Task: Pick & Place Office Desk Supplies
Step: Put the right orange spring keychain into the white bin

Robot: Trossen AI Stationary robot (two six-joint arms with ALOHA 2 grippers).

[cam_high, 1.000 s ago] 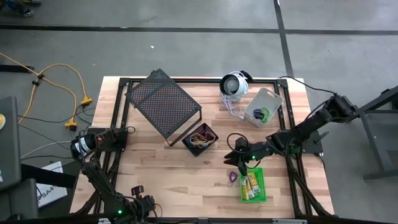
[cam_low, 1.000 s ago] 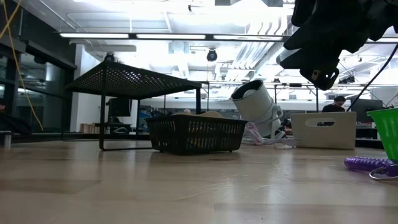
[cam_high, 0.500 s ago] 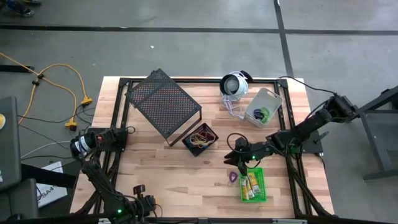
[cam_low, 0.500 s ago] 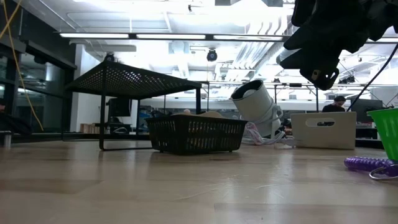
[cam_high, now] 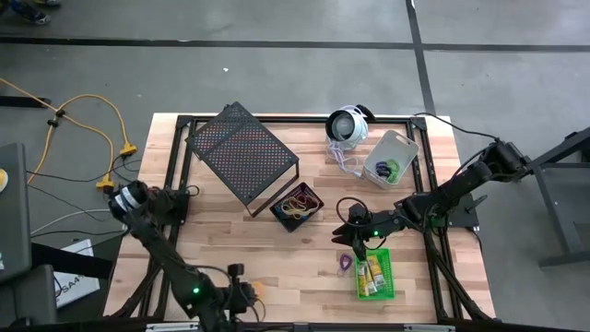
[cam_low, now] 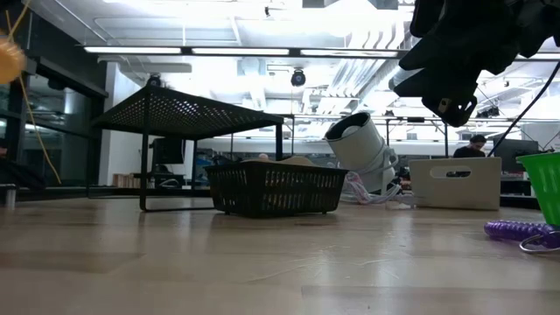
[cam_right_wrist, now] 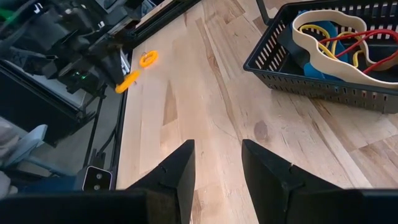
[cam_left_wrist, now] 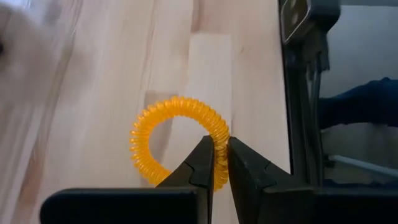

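Already we had the orange loop pinched at the bench's near-left edge.

We saw the left tool [cam_left_wrist: 219,163] closed on the orange loop [cam_left_wrist: 176,138], its fingers clamped across the coil's rim well above the bench [cam_high: 230,249]; a second orange loop [cam_right_wrist: 148,59] lay close by. We judged the pick step done, with the carry begun: the next move called for a long reach across to a bin, perhaps the black bin [cam_high: 297,206] already holding loops. Our right tool [cam_right_wrist: 214,165] hovered open beside the green bin [cam_high: 374,273] of yellow pieces, near a purple loop [cam_high: 344,263]. The grey bin [cam_high: 390,159] sat far right.
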